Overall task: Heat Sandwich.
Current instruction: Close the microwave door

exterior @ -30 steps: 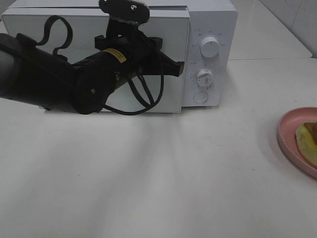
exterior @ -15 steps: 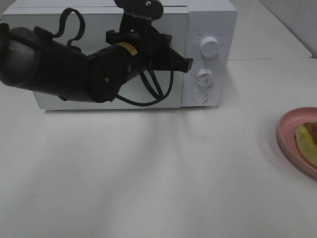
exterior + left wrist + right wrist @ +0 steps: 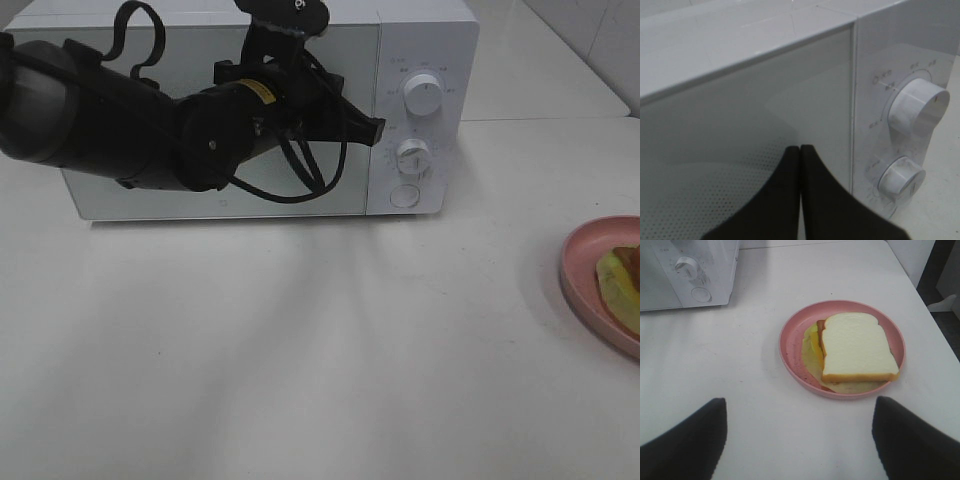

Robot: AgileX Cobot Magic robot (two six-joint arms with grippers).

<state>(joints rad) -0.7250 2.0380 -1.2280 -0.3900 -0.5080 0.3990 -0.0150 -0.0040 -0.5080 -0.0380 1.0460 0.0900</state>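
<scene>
Two black grippers work this white table (image 3: 300,350). On the left of the overhead view, the left gripper (image 3: 372,128) reaches across the front of the white microwave (image 3: 440,60), its fingers pressed flat together with no gap, nothing between them. Its tip sits at the right edge of the microwave door (image 3: 120,200), just beside the control panel. The left wrist view shows the same: the closed fingertips (image 3: 812,165) against the door's dotted window, near the seam with the panel, where the upper dial (image 3: 917,107) and the lower dial (image 3: 901,176) stand. A round button (image 3: 403,196) lies below the dials.

Well apart, at the table's right edge, sits the pink plate (image 3: 580,290), cut off by the overhead frame. The sandwich (image 3: 855,347) lies on it, white bread on top, yellow-green filling showing at one side. The right gripper (image 3: 797,440) hangs above the table near the plate, jaws spread wide and empty, touching nothing.
</scene>
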